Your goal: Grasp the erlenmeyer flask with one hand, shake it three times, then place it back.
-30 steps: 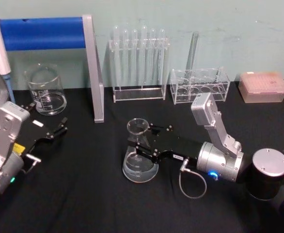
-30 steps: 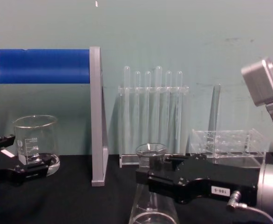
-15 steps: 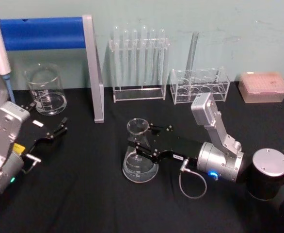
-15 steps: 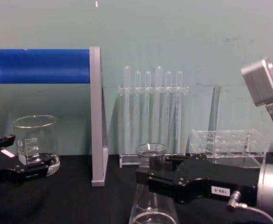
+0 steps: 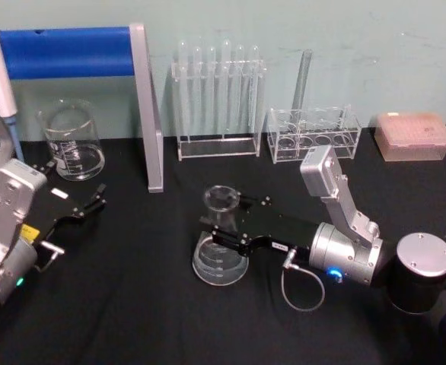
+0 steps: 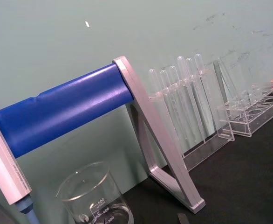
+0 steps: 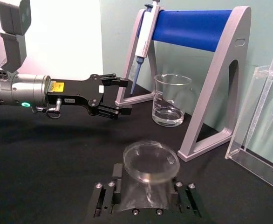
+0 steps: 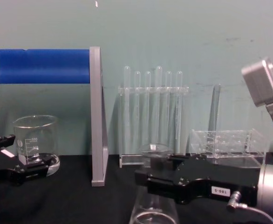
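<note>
One arm did the work here: our right gripper (image 5: pixel 217 226) reached in from the right across the black desk (image 5: pixel 132 304), and its jaws were opening around the neck of the erlenmeyer flask (image 5: pixel 221 251), one on each side just under the flared rim. We judged the neck the sensible place to hold it, since it is the narrow part the jaws can span, while the wide base would not fit between them. The flask stood near the middle of the desk, in front of the rack of test tubes (image 5: pixel 218 99), its mouth tipped slightly off upright; whether the base was touching the cloth or just lifted off it we could not tell. In the right wrist view the round rim (image 7: pixel 151 160) sat squarely between the two fingers, so the hold looked centred and fit for shaking without slipping.

Our left gripper (image 5: pixel 92 202) waited parked at the left side of the desk, jaws spread and holding nothing, just in front of the beaker (image 5: pixel 71 141) and well apart from the flask, where it could not be struck.
</note>
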`<action>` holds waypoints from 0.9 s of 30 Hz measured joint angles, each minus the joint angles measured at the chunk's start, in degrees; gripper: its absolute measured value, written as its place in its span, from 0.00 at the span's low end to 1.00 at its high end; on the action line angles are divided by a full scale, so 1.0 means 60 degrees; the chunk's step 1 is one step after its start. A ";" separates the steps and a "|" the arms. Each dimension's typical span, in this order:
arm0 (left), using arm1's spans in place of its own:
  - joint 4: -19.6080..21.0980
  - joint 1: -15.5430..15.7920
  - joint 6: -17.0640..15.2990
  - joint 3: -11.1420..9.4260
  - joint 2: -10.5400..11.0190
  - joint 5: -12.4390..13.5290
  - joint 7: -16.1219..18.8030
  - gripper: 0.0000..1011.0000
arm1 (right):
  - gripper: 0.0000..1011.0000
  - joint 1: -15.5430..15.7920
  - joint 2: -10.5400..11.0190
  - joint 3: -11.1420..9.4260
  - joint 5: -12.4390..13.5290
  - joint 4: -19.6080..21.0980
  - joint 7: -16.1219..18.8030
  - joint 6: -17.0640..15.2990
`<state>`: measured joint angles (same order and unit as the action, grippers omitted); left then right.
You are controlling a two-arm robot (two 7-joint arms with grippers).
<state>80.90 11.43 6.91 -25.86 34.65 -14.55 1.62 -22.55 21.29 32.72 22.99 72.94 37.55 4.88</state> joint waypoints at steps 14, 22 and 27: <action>0.0000 0.0000 0.0000 0.0000 0.0000 0.0000 0.0000 0.99 | 0.93 0.0000 0.0000 0.0001 0.0000 0.0002 -0.0006 0.0000; 0.0000 -0.0001 0.0000 0.0000 0.0000 0.0000 0.0000 0.99 | 0.99 -0.0001 0.0001 0.0001 0.0000 0.0002 -0.0008 0.0000; 0.0000 0.0000 -0.0001 0.0000 0.0000 0.0000 0.0000 0.99 | 0.99 -0.0001 0.0000 0.0001 0.0000 0.0002 -0.0008 0.0001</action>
<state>80.90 11.43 6.90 -25.86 34.64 -14.55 1.62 -22.55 21.30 32.72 22.99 72.95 37.50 4.88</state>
